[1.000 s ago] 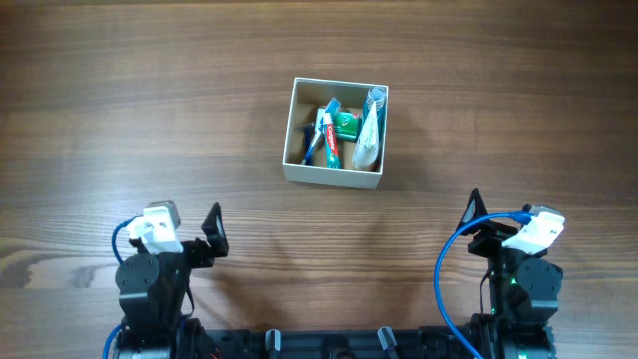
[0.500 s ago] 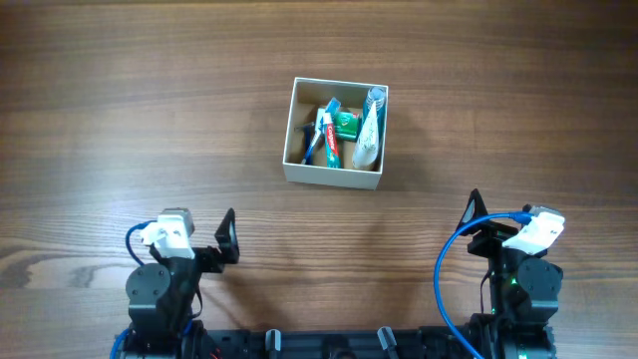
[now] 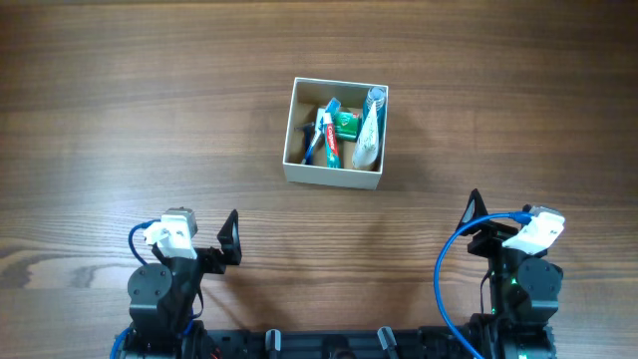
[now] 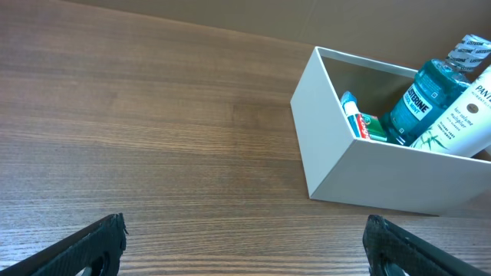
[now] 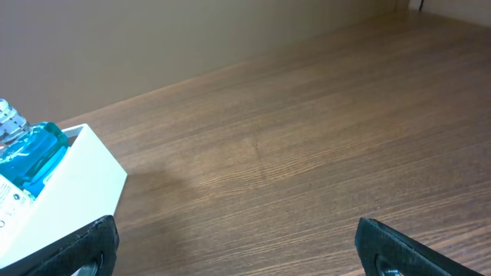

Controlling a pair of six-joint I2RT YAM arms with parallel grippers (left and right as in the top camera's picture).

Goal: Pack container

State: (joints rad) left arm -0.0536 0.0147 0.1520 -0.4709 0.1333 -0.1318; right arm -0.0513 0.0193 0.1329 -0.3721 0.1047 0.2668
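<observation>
The left tool [image 3: 230,237] has swung slightly rightward; the right tool [image 3: 473,211] has not stirred. Both stand with fingers wide apart, holding nothing. The container [image 3: 332,175] sits well ahead of them, to the left tool's right and the right tool's left (toiletries [image 3: 339,130] already inside). Packing looks finished; what remains, I judge, is only keeping the arms at rest.

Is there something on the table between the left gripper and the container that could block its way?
Nothing visible does. Between the left gripper and the container there is only bare table. The toiletries all lie inside the container, none outside it.
</observation>
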